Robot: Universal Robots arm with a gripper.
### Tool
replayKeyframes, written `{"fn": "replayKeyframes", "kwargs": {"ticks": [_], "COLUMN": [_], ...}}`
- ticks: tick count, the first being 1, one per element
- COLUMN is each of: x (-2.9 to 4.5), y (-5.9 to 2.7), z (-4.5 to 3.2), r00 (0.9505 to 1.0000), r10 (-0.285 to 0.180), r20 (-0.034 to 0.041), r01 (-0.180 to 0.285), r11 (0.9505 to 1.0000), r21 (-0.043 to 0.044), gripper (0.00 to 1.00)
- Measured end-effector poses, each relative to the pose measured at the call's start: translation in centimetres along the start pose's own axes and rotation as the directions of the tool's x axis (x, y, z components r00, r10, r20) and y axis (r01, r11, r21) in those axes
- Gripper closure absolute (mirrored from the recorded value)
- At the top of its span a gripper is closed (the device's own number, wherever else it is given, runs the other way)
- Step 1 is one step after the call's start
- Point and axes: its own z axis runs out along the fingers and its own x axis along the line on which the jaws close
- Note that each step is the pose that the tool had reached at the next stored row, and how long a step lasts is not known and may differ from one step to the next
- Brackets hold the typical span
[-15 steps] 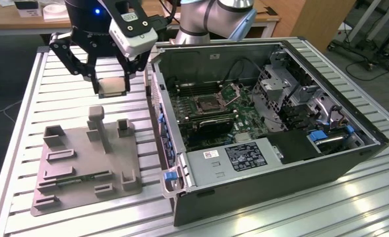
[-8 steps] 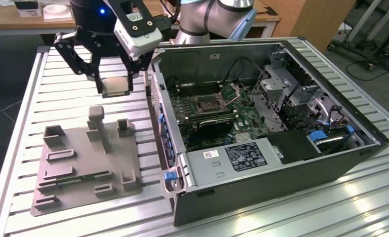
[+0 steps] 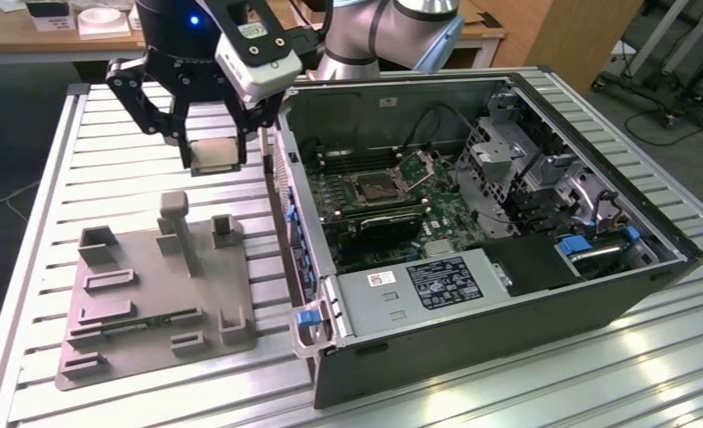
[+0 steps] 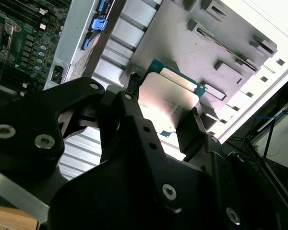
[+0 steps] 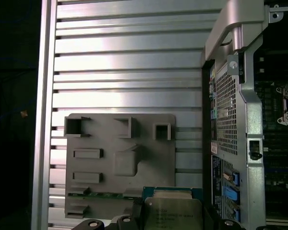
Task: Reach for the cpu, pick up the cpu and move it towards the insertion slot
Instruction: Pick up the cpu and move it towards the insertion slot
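Note:
My gripper (image 3: pixel 217 159) hangs above the slatted table, to the exterior view's left of the open computer case, shut on the cpu (image 3: pixel 216 152). The cpu is a thin square chip held on edge between the two black fingers, with its pale face towards the camera. In the second wrist view the cpu (image 4: pixel 170 98) shows its silvery top on a green border, clamped between the fingers (image 4: pixel 191 128). The first wrist view has the cpu (image 5: pixel 173 213) above the grey fixture plate. The insertion slot (image 3: pixel 379 185) lies on the motherboard inside the case, its metal bracket (image 3: pixel 419 168) hinged up.
A grey fixture plate (image 3: pixel 149 285) with raised blocks and a post lies on the table below the gripper, holding a green memory strip (image 3: pixel 149 324). The case wall (image 3: pixel 290 205) stands between gripper and motherboard. Drive cages and cables fill the case's right side.

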Motion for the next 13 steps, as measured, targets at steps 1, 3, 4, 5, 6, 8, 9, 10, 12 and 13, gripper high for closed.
{"fn": "replayKeyframes", "kwargs": {"ticks": [1, 3, 4, 5, 6, 8, 9, 10, 12, 13], "x": [-0.04, -0.07, -0.09, -0.12, -0.15, -0.23, -0.26, -0.28, -0.34, -0.37], "y": [0.0, 0.0, 0.0, 0.0, 0.0, 0.0, 0.0, 0.0, 0.0, 0.0], "z": [0.0, 0.0, -0.01, -0.01, -0.01, -0.01, -0.01, -0.01, -0.02, -0.01], "r00": [1.0, 1.0, 1.0, 1.0, 1.0, 1.0, 1.0, 1.0, 1.0, 1.0], "r10": [0.0, 0.0, 0.0, 0.0, 0.0, 0.0, 0.0, 0.0, 0.0, 0.0], "r20": [0.0, 0.0, 0.0, -0.0001, 0.0, -0.0001, -0.0001, 0.0, -0.0001, 0.0], "r01": [0.0, 0.0, 0.0, 0.0, 0.0, 0.0, 0.0, 0.0, 0.0, 0.0], "r11": [1.0, 1.0, 1.0, 1.0, 1.0, 1.0, 1.0, 1.0, 1.0, 1.0], "r21": [0.0, 0.0, 0.0001, 0.0001, 0.0, 0.0001, 0.0, 0.0, 0.0001, 0.0001], "gripper": [0.45, 0.45, 0.45, 0.45, 0.45, 0.45, 0.45, 0.45, 0.45, 0.45]}}
